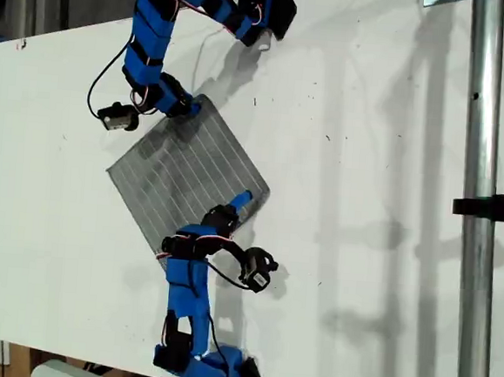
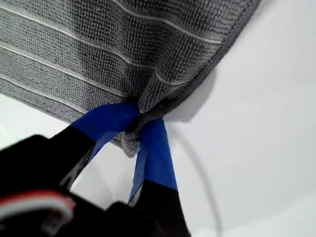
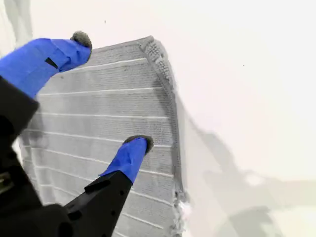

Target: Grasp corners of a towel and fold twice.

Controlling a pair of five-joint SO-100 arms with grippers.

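The grey striped towel lies flat like a diamond on the white table. My first gripper belongs to the arm at the exterior view's top. It is shut on the towel's upper corner, and the first wrist view shows the cloth bunched between the blue fingers of that gripper. My second gripper, on the arm at the exterior view's bottom, is open just above the towel near its right corner. Its two fingertips straddle the cloth in the second wrist view, where this gripper sits short of that corner.
A vertical metal pole with a black clamp stands at the exterior view's right. The table's edge runs along that view's bottom left and top left. Both arm bases sit at the table's rims.
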